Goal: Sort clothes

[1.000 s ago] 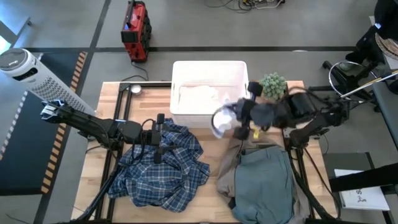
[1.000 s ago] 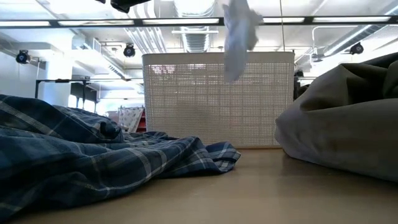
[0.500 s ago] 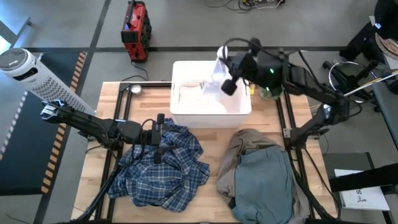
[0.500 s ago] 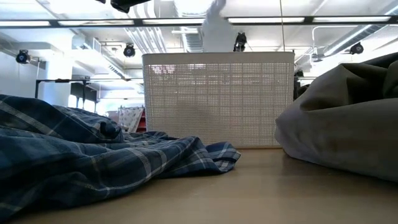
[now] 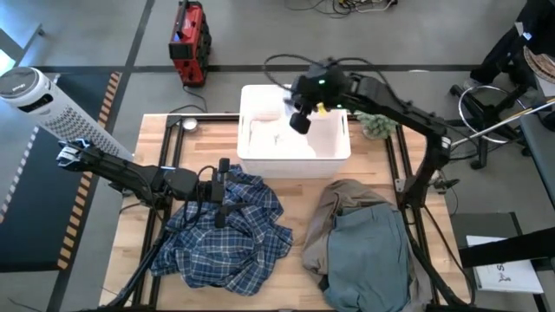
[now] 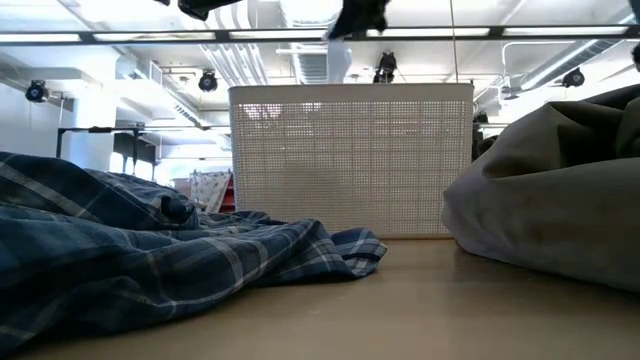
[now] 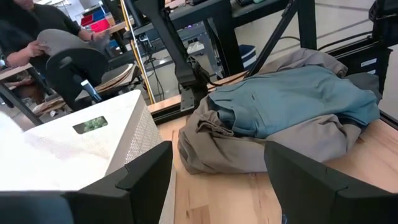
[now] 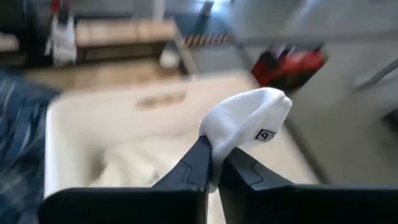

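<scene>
Right claw (image 8: 211, 163): raised over the white rectangular perforated plastic bin (image 5: 334, 147), fingers pinched tight on a small white fabric piece (image 8: 249, 121). The piece carries a tiny square black-and-white tag; its marking is too small to read. In the low view the claw sits above the bin's rim with the white piece dangling just under it.

White textured top (image 5: 276, 134): lying crumpled inside the bin, below the held piece.

Left claw (image 7: 217, 180): high over the wooden slatted worktop (image 5: 299, 217), above the blue-and-white plaid shirt (image 5: 227, 227), fingers spread apart with nothing between them. It faces the pile on the far side.

Plaid shirt: heaped on the worktop's left half, in front of the bin.

Grey-blue shirt (image 5: 368, 251): folded loosely on top of a taupe garment (image 5: 334, 212), both on the worktop's right half, well apart from the plaid shirt.

Surroundings: red toolbox-like case (image 5: 188, 39) on the floor beyond the worktop; white tower fan (image 5: 39, 104) at the left; small green plant (image 5: 375, 124) beside the bin's right wall. No readable writing anywhere.
</scene>
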Controlling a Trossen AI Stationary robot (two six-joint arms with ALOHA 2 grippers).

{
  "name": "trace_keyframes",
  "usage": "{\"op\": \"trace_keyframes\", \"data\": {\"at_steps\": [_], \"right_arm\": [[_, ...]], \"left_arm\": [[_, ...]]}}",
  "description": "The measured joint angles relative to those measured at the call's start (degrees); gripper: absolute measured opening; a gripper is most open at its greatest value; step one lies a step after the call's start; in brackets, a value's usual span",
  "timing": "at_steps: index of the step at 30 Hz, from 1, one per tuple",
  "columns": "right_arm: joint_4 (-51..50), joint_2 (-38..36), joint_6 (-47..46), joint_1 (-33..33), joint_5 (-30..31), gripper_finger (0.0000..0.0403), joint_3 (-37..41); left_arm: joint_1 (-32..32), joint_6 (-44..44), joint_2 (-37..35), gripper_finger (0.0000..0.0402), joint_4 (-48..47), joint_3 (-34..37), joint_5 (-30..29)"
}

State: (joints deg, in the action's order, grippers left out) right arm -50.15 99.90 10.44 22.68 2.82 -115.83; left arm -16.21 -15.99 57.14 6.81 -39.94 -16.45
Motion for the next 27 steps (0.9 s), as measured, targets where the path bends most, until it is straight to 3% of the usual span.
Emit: {"op": "trace_keyframes", "data": {"at_steps": [10,14,18,24,27], "right_arm": [[-10.8,9.7,3.9,1.9,-0.7,0.0142,0.0],[-12.3,12.8,10.1,4.0,-6.6,0.0161,0.0],[-12.1,15.9,12.4,6.9,-8.8,0.0126,0.0],[-12.2,20.2,15.4,10.5,-8.9,0.0013,0.0],[-12.1,22.5,16.3,11.6,-9.1,0.0013,0.0]], "left_arm": [[0.0,0.0,-0.1,0.0243,-0.6,0.0,-0.1],[0.0,0.1,-0.4,0.0243,-0.6,0.0,-0.9],[0.0,0.1,-0.8,0.0243,-0.8,0.0,-1.1],[0.0,0.5,-1.8,0.0243,-2.3,0.0,-1.1],[0.0,0.6,-2.3,0.0243,-3.0,0.0,-1.2]]}}
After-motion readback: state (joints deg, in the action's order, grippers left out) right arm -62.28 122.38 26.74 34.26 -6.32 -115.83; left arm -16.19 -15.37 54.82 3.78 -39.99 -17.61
